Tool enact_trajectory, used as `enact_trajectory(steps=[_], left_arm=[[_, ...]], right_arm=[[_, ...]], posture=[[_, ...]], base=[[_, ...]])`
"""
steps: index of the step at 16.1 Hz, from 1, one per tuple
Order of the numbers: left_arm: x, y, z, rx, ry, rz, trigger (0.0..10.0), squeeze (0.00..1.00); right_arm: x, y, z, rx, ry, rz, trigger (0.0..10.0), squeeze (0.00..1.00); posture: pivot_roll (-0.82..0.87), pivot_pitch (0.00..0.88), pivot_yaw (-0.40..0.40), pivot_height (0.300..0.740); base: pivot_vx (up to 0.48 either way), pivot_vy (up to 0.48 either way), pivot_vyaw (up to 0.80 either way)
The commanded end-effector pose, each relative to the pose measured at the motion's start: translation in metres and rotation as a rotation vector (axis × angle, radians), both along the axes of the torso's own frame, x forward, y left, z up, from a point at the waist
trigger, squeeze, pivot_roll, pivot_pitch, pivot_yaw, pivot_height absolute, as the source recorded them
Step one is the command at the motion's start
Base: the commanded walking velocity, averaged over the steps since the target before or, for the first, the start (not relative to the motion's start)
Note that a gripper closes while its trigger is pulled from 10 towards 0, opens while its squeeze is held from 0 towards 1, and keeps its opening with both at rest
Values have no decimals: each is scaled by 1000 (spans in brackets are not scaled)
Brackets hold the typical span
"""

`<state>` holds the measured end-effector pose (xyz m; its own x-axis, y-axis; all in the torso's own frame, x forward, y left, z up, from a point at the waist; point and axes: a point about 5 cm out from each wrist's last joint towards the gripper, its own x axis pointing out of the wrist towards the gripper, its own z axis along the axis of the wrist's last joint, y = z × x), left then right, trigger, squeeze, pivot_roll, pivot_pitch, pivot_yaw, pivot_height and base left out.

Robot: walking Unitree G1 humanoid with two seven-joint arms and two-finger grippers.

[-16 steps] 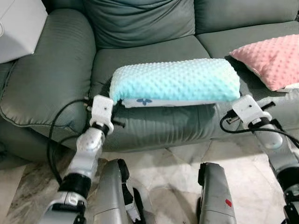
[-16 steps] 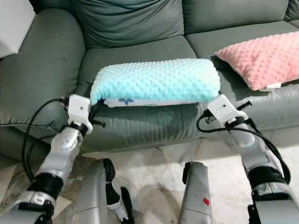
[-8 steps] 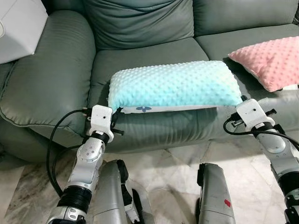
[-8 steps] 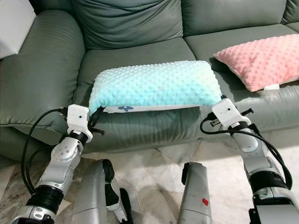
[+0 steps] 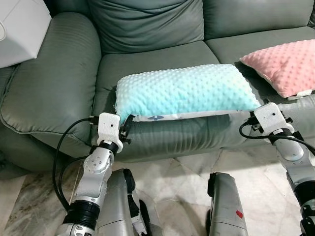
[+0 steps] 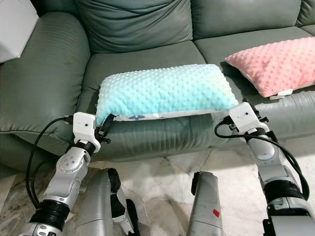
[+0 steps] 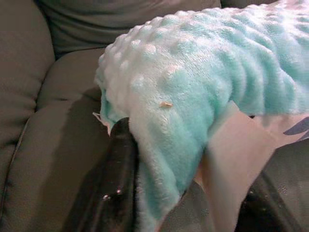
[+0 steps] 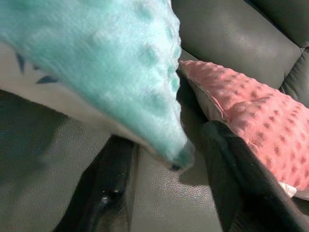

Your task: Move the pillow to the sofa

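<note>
Left gripper (image 7: 159, 193): black fingers (image 7: 113, 183) open on either side of the near left corner of the mint-green dimpled plush pillow (image 5: 184, 91), fabric loose between them. Right gripper (image 8: 169, 164): its two fingers (image 8: 108, 186) stand apart on either side of the pillow's opposite corner, which hangs loose in the gap; not seen pinching, so released there. Between the two grippers the pillow lies lengthwise along the front edge of the grey-green leather sofa (image 5: 64, 73) seat, resting on the cushion, its white underside with a blue print showing along the near edge. Just beyond the right gripper, on the next seat cushion, a pink dimpled plush pillow (image 5: 285, 64) lies flat, near the mint one but apart from it. Beyond the left gripper rises the padded sofa arm; a white box-shaped object (image 5: 19, 29) sits past it, cut off by the frame. Behind the pillow, a loose grey-green back cushion (image 5: 147, 22) leans upright. Below both grippers: marbled stone floor (image 5: 182, 172) and the robot's silver legs (image 5: 224, 206). Black cables loop from each wrist.
</note>
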<state>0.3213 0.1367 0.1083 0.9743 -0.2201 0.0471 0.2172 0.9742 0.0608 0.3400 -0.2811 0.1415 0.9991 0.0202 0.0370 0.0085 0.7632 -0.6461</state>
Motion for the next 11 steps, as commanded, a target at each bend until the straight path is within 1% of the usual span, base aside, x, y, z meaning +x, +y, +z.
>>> enact_trajectory(steps=[1, 5, 7, 11], left_arm=[[-4, 2, -4, -5, 20, 0, 10000, 1000], [-5, 0, -3, -14, 28, -10, 10000, 1000], [-4, -4, -5, -19, 38, -18, 10000, 1000], [5, -13, 1, -28, 30, -22, 10000, 1000]], right_arm=[[-1, -1, -2, 17, 7, -17, 10000, 1000], [2, 0, 0, 18, 9, -23, 10000, 1000], [4, 1, 2, 16, 8, -20, 10000, 1000], [9, 6, 3, 13, 7, -11, 10000, 1000]], posture=[[-105, 159, 105, 548], [-104, 159, 105, 548], [-104, 160, 106, 548], [-103, 154, 106, 548]], base=[[0, 0, 0], [0, 0, 0], [0, 0, 0], [0, 0, 0]])
